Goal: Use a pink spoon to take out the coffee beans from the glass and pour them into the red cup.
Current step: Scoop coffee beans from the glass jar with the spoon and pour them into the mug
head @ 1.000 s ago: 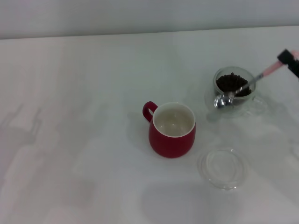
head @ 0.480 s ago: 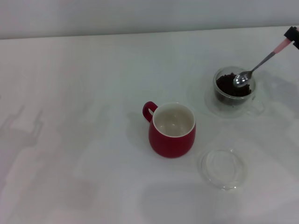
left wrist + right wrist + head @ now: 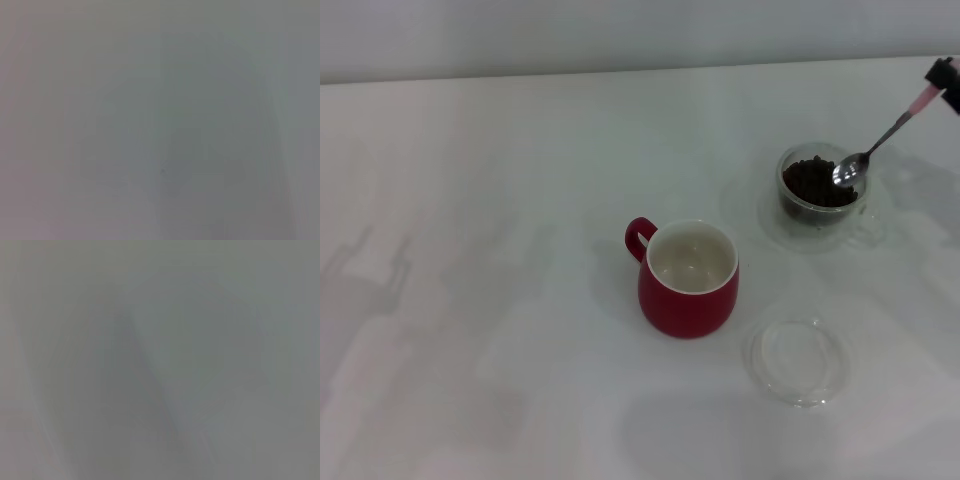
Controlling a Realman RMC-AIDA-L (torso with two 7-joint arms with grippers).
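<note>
The red cup [image 3: 688,280] stands mid-table, white inside, with no beans visible in it and its handle toward the back left. The glass [image 3: 818,188] stands at the back right and holds a heap of coffee beans [image 3: 808,183]. The pink spoon [image 3: 882,136] slants down from the right edge, and its shiny bowl rests over the beans at the glass's right rim. My right gripper [image 3: 947,78] shows only as a black tip at the right edge, shut on the spoon's pink handle. My left gripper is out of view. Both wrist views show only grey blur.
A flat shallow clear glass dish [image 3: 797,360] lies at the front right, near the red cup. The white table [image 3: 500,250] stretches to the left, with faint arm shadows on it. A pale wall runs along the back.
The spoon has been moved from the glass's front left side and swung right. Its bowl now sits over the beans at the right rim, and the gripper has moved toward the back.
</note>
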